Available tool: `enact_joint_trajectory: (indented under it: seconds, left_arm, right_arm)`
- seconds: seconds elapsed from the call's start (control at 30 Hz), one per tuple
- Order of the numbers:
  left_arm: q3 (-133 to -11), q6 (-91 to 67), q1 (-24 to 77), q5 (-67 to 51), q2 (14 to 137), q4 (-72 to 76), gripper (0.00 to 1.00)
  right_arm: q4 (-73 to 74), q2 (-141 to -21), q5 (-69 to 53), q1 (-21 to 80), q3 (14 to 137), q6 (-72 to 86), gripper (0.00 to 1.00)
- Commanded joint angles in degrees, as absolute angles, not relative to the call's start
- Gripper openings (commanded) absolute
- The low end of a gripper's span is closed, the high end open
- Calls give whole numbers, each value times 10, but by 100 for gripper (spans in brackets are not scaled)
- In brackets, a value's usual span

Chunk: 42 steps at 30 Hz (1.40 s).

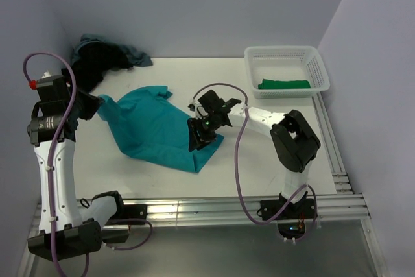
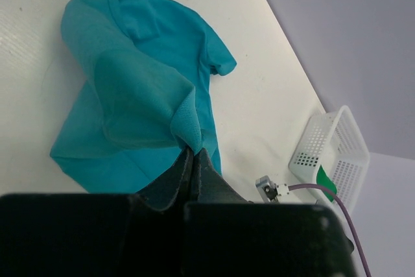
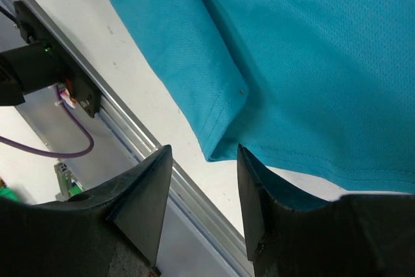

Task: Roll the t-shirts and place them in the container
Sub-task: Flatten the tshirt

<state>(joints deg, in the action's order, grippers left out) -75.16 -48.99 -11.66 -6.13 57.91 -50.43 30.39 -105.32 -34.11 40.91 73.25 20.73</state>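
A bright teal t-shirt [image 1: 155,128] lies spread and partly bunched on the white table. It also shows in the left wrist view [image 2: 136,95] and the right wrist view [image 3: 305,50]. My left gripper [image 1: 97,107] is shut on a pinched fold of the teal shirt at its left edge, lifting it [image 2: 192,150]. My right gripper [image 1: 202,135] is open above the shirt's lower right corner [image 3: 224,154], with nothing between the jaws. A dark green t-shirt [image 1: 283,84] lies rolled in the basket. Black and grey-blue t-shirts [image 1: 104,56] are piled at the back left.
A white mesh basket [image 1: 285,56] stands at the back right, also in the left wrist view [image 2: 331,150]. An aluminium rail [image 1: 227,205] runs along the table's near edge, and walls close in the back and right sides.
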Motion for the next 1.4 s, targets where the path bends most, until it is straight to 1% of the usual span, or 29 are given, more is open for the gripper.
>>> enact_joint_trajectory:
  seconds: [0.0, 0.37, 0.47, 0.53, 0.57, 0.6, 0.63, 0.7, 0.77, 0.83, 0.93, 1.03, 1.07, 1.13, 1.2, 1.23, 1.27, 1.33, 1.37]
  left_arm:
    - [-751, -487, -117, -59, 570, -496, 0]
    - [-754, -483, -118, -56, 578, -497, 0]
    - [-757, -482, -118, -54, 581, -497, 0]
    - [-757, -483, -118, -55, 582, -497, 0]
    - [-756, -484, -117, -56, 584, -493, 0]
    - [-754, -486, -117, -57, 584, -490, 0]
    - [-753, -489, -117, -59, 587, -488, 0]
    - [-749, -497, -117, -67, 596, -476, 0]
    - [-749, -510, -117, -71, 609, -467, 0]
    - [-755, -521, -116, -71, 617, -454, 0]
    - [-765, -538, -114, -63, 621, -446, 0]
    - [-777, -535, -113, -61, 634, -453, 0]
    - [-777, -535, -113, -61, 636, -458, 0]
    - [-765, -534, -113, -61, 632, -461, 0]
    - [-747, -533, -113, -56, 625, -459, 0]
    - [-730, -531, -113, -55, 615, -460, 0]
    - [-721, -525, -114, -54, 611, -464, 0]
    - [-694, -520, -113, -47, 599, -470, 1]
    - [-686, -515, -113, -45, 594, -474, 0]
  right_arm:
    - [268, -1057, -359, 415, 722, 228, 52]
    - [238, -1120, -374, 440, 722, 245, 51]
    - [234, -1134, -381, 442, 717, 246, 49]
    - [236, -1134, -381, 442, 722, 243, 26]
    - [238, -1120, -365, 441, 724, 237, 9]
    - [241, -1109, -347, 441, 727, 236, 2]
    - [243, -1099, -335, 434, 733, 235, 0]
    - [250, -1072, -311, 416, 742, 235, 0]
    - [263, -1050, -291, 366, 762, 232, 0]
    - [264, -1031, -299, 309, 786, 226, 0]
    - [259, -973, -297, 284, 803, 196, 0]
    - [245, -897, -300, 319, 774, 147, 0]
    - [252, -867, -282, 356, 766, 127, 0]
    - [300, -852, -251, 402, 736, 82, 0]
    - [329, -839, -248, 445, 695, 34, 0]
    - [327, -831, -248, 453, 640, 26, 3]
    - [319, -807, -237, 458, 612, 24, 13]
    - [305, -785, -217, 473, 551, 32, 29]
    - [304, -772, -175, 478, 537, 38, 48]
